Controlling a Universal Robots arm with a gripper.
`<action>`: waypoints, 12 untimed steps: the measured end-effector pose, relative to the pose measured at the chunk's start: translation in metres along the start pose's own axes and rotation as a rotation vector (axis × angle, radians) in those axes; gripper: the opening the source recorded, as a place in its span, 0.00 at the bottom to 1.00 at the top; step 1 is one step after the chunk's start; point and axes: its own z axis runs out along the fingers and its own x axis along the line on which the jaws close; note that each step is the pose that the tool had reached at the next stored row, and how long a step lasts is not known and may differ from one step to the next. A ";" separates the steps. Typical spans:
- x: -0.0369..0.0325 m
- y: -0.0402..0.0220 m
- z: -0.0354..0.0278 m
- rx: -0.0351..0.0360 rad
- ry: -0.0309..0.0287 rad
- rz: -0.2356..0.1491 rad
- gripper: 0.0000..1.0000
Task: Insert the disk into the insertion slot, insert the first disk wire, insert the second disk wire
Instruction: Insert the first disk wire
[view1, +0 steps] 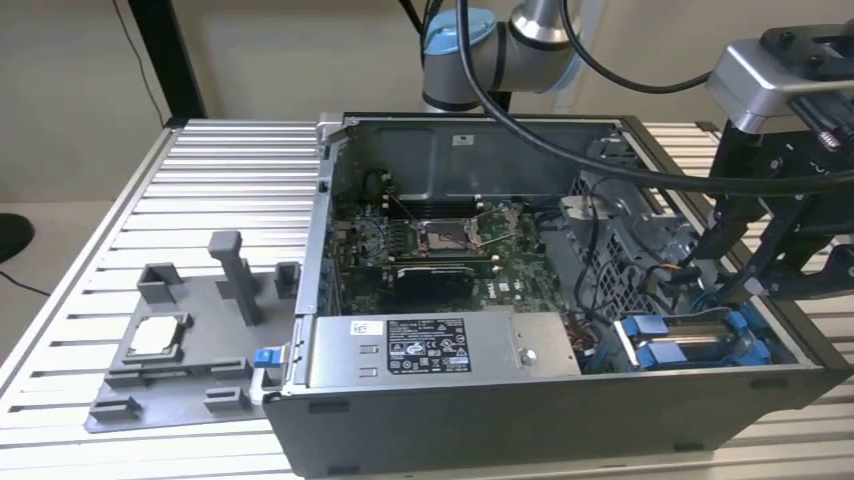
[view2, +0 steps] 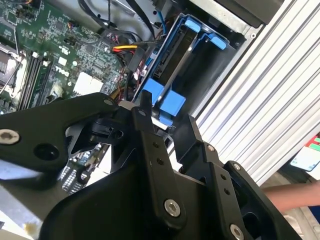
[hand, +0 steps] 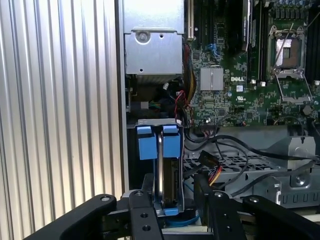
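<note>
The robot arm's black gripper (hand: 172, 184) hangs over the corner of an open computer case (view1: 534, 420), its two fingers (hand: 148, 187) wide open and set one on each side of the disk (hand: 169, 165). A gap shows between one finger and the blue frame, so nothing is gripped. In the second wrist view the gripper (view2: 167, 121) sits just past the frame's two blue tabs. The disk (view1: 694, 345) stands on edge in the insertion slot (view2: 217, 65). In the exterior view its long axis runs left to right along the case's near wall, and the tabbed end points toward the silver power supply box (view1: 441, 345). A connector with coloured wires (hand: 211, 169) lies just beside one finger, with the green circuit board (hand: 235, 95) beyond. The case rests on a ribbed metal table (view1: 214, 180).
</note>
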 end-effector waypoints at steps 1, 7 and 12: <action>0.0000 0.0000 0.0000 0.0000 -0.0002 0.000 1.00; 0.0000 0.0000 0.0000 0.0002 -0.0010 0.000 1.00; -0.0020 0.0001 0.0045 0.0122 -0.0058 -0.001 1.00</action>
